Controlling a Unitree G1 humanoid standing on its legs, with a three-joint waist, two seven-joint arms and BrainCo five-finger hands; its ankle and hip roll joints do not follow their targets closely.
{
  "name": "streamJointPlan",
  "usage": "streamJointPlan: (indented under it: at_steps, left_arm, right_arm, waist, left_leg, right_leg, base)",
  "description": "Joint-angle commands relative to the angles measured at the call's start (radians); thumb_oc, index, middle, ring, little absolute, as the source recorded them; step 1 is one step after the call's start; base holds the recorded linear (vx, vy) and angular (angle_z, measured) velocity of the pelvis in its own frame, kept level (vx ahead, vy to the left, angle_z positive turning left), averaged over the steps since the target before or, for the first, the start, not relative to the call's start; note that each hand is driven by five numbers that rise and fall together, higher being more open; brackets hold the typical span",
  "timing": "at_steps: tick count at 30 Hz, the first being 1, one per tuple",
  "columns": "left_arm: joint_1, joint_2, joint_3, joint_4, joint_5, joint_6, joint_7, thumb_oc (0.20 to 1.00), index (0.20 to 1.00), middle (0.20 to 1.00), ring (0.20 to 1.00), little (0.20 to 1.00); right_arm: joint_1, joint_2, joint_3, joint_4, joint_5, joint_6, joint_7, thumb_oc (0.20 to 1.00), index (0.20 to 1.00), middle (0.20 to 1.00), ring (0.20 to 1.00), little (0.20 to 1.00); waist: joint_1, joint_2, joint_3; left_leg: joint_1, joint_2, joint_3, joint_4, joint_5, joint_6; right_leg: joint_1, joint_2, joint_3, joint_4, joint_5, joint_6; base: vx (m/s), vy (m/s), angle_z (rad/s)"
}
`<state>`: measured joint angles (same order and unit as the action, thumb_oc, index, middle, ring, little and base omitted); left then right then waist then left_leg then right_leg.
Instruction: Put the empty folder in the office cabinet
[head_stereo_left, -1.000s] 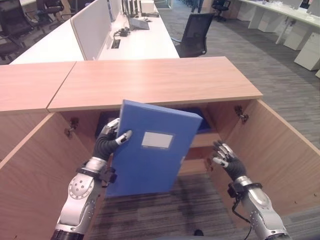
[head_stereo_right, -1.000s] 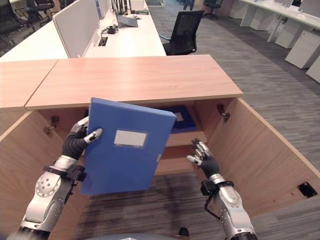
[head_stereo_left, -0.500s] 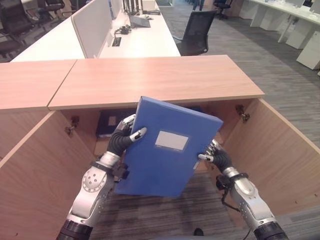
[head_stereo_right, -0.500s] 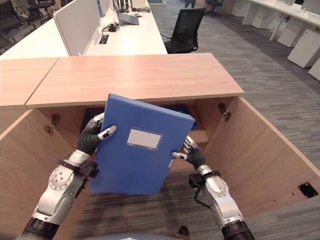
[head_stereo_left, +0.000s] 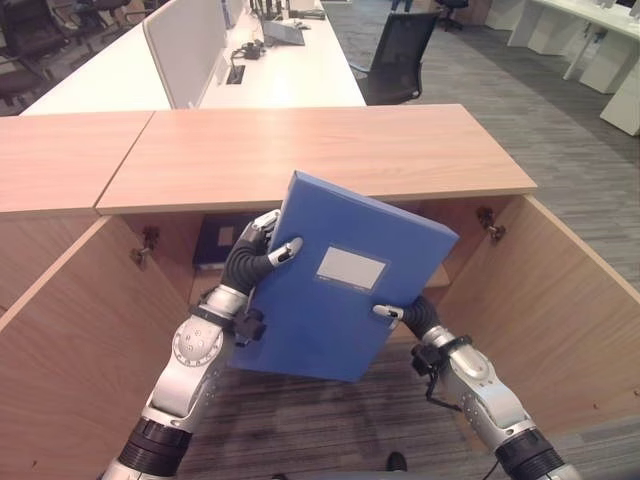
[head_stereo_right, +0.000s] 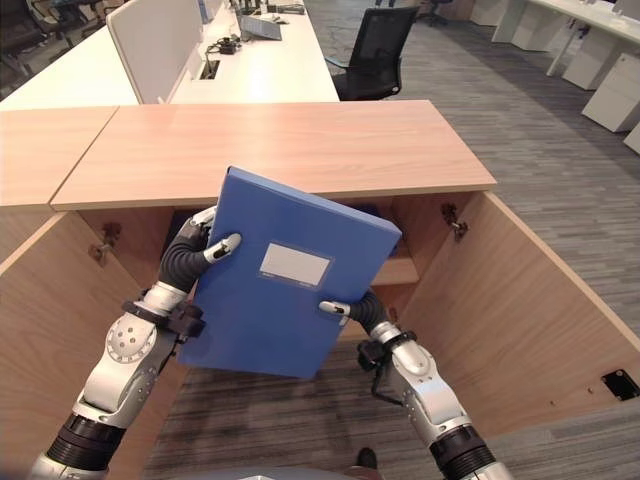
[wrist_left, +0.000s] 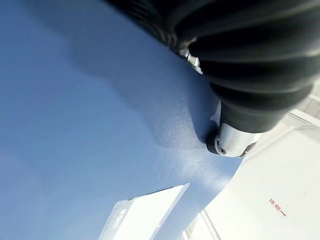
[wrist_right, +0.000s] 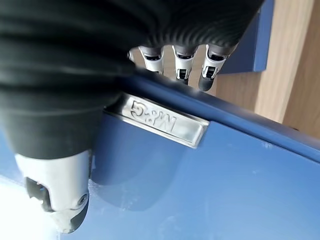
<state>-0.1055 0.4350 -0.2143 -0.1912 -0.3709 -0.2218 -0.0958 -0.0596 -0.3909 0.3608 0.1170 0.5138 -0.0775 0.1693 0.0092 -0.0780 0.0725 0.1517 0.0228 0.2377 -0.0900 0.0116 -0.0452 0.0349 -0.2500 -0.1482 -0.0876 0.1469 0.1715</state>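
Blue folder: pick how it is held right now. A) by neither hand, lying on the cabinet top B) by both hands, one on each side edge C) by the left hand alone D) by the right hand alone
C: the left hand grips one side edge of the blue folder and the right hand is still open around the opposite edge, in front of the open cabinet.

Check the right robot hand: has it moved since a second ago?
Yes. The right robot hand has come in from beside the right cabinet door and is now open around the blue folder's right edge.
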Motion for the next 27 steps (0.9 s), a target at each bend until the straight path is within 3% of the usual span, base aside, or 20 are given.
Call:
streamJointPlan:
  at_steps: [1, 7, 8, 9, 23, 24, 26, 27]
  left_arm:
    - [-0.164, -0.023, -0.066, -0.014, -0.036, -0.073, -0.014, 0.200, 0.200, 0.200, 0.200, 0.200]
    - [-0.196, -0.045, -0.085, -0.101, -0.173, -0.081, -0.063, 0.200, 0.200, 0.200, 0.200, 0.200]
    - [-0.202, -0.056, -0.098, -0.107, -0.196, -0.078, -0.071, 0.200, 0.200, 0.200, 0.200, 0.200]
    - [-0.206, -0.061, -0.107, -0.107, -0.205, -0.078, -0.074, 0.200, 0.200, 0.200, 0.200, 0.200]
    - [-0.194, -0.053, -0.185, -0.106, -0.253, -0.025, -0.122, 0.200, 0.200, 0.200, 0.200, 0.200]
    - [-0.186, -0.050, -0.187, -0.103, -0.255, -0.022, -0.126, 0.354, 0.354, 0.354, 0.354, 0.354]
    - [-0.167, -0.036, -0.190, -0.097, -0.257, -0.007, -0.139, 0.551, 0.551, 0.551, 0.551, 0.551]
    - [-0.154, -0.030, -0.191, -0.093, -0.261, 0.000, -0.145, 0.705, 0.705, 0.705, 0.705, 0.705]
  right_arm:
    - [-0.138, 0.047, 0.110, -0.041, 0.044, -0.034, 0.097, 1.000, 1.000, 1.000, 1.000, 1.000]
    - [-0.144, 0.041, 0.141, -0.050, 0.026, -0.027, 0.119, 1.000, 1.000, 1.000, 1.000, 1.000]
    - [-0.146, 0.044, 0.147, -0.050, 0.027, -0.028, 0.120, 0.821, 0.821, 0.821, 0.821, 0.821]
    - [-0.148, 0.047, 0.149, -0.049, 0.030, -0.028, 0.119, 0.200, 0.200, 0.200, 0.200, 0.200]
    - [-0.097, 0.098, 0.160, -0.004, 0.112, -0.008, 0.101, 0.200, 0.200, 0.200, 0.200, 0.200]
    - [-0.089, 0.100, 0.156, -0.002, 0.121, -0.006, 0.099, 0.200, 0.200, 0.200, 0.200, 0.200]
    - [-0.075, 0.105, 0.148, 0.004, 0.142, -0.005, 0.099, 0.200, 0.200, 0.200, 0.200, 0.200]
    - [-0.065, 0.106, 0.141, 0.006, 0.144, -0.005, 0.096, 0.200, 0.200, 0.200, 0.200, 0.200]
  waist:
    - [0.010, -0.037, -0.001]
    - [0.009, -0.040, -0.003]
    - [0.008, -0.040, -0.003]
    - [0.008, -0.040, -0.003]
    - [0.000, -0.039, -0.003]
    - [-0.001, -0.038, -0.003]
    - [-0.003, -0.036, -0.002]
    - [-0.003, -0.035, -0.002]
  left_leg:
    - [-0.017, -0.027, -0.070, 0.003, -0.095, 0.058]
    - [-0.021, -0.029, -0.074, 0.003, -0.093, 0.058]
    - [-0.022, -0.029, -0.074, 0.003, -0.093, 0.058]
    - [-0.022, -0.029, -0.074, 0.003, -0.092, 0.058]
    - [-0.026, -0.032, -0.073, 0.003, -0.093, 0.062]
    - [-0.026, -0.032, -0.073, 0.003, -0.093, 0.062]
    - [-0.026, -0.033, -0.073, 0.003, -0.093, 0.062]
    - [-0.027, -0.033, -0.073, 0.003, -0.093, 0.062]
  right_leg:
    - [0.027, -0.069, -0.071, 0.035, 0.002, 0.045]
    - [0.026, -0.070, -0.073, 0.034, 0.002, 0.046]
    - [0.026, -0.071, -0.076, 0.034, 0.003, 0.046]
    - [0.026, -0.071, -0.076, 0.035, 0.002, 0.046]
    - [0.019, -0.073, -0.074, 0.039, 0.005, 0.047]
    - [0.018, -0.073, -0.074, 0.040, 0.006, 0.048]
    - [0.018, -0.073, -0.073, 0.040, 0.006, 0.048]
    - [0.017, -0.074, -0.073, 0.040, 0.007, 0.048]
  base:
    - [0.00, 0.000, 0.00]
    - [0.00, 0.000, 0.00]
    - [0.00, 0.000, 0.00]
    - [0.00, 0.000, 0.00]
    - [0.00, 0.000, 0.00]
    - [0.00, 0.000, 0.00]
    - [0.00, 0.000, 0.00]
    - [0.00, 0.000, 0.00]
